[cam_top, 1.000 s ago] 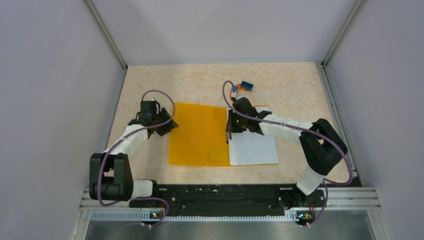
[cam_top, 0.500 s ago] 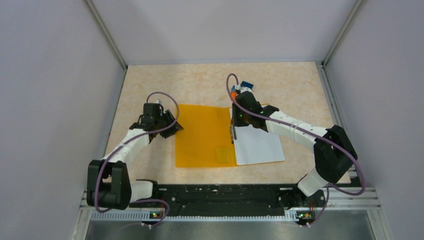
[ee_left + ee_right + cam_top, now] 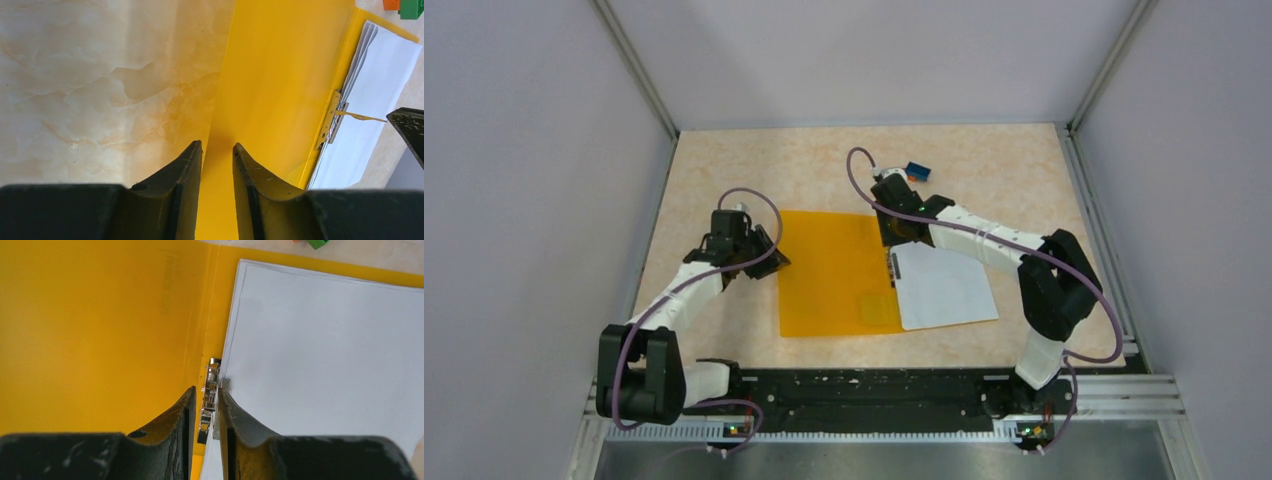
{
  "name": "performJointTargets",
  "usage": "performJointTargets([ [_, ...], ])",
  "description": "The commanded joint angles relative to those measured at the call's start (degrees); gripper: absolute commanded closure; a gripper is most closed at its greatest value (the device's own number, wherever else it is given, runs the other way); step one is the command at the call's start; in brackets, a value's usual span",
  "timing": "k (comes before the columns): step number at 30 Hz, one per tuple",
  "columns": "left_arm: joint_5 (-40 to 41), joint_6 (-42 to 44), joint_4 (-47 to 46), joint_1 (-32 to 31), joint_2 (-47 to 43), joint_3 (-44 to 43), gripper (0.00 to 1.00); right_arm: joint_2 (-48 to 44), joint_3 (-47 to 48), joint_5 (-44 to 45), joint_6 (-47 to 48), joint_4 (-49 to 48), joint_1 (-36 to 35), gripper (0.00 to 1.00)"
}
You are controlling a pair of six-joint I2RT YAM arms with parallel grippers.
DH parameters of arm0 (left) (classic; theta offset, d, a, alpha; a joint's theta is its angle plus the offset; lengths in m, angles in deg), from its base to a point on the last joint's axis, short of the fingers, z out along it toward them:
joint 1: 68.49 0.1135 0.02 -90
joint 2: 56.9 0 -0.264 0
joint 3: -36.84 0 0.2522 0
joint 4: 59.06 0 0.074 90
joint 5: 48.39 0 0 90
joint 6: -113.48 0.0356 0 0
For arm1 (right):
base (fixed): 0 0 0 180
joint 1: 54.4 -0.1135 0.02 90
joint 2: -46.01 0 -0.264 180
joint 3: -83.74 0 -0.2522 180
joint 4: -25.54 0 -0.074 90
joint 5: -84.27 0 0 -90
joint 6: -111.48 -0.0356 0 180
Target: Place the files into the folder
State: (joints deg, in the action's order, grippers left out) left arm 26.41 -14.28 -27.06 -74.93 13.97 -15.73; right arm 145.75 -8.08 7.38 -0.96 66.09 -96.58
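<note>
The orange folder (image 3: 829, 275) lies open on the table, its left cover (image 3: 280, 75) flat. The files (image 3: 946, 287), white sheets, rest on its right half beside the spine. A metal clip (image 3: 212, 375) sits along the spine with a thin lever sticking out over the sheets. My right gripper (image 3: 206, 389) hovers over the clip's far end. Its fingers are a narrow gap apart, and the clip shows between them. My left gripper (image 3: 216, 146) is at the folder's left edge, open, and that edge runs between its fingers.
A blue block (image 3: 917, 170) lies behind the folder, with an orange block (image 3: 392, 4) and a green block (image 3: 411, 9) near it. A pale square label (image 3: 877, 308) marks the cover's near corner. Walls close in both sides and the back.
The folder and sheets slid right and turned slightly. My right gripper moved toward the far end of the spine. My left gripper followed the folder's left edge and narrowed.
</note>
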Motion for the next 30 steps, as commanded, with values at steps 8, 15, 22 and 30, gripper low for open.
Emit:
performJointTargets([
  [8,-1.1,-0.8,-1.2,-0.6,-1.8,0.3,0.76,0.7,3.2,1.9,2.8,3.6,-1.7,0.81],
  [15,0.0,-1.4,-0.6,-0.8,-2.1,0.1,0.84,-0.7,0.6,1.7,2.4,4.1,-2.2,0.83],
  [22,1.2,-1.9,0.0,-1.2,-1.6,-0.3,0.95,-2.7,-2.3,0.8,1.6,4.1,-2.2,0.85],
  [30,2.3,-2.4,0.9,-1.6,-1.3,-0.8,1.00,-4.6,-4.6,0.2,0.7,4.0,-2.4,0.87],
])
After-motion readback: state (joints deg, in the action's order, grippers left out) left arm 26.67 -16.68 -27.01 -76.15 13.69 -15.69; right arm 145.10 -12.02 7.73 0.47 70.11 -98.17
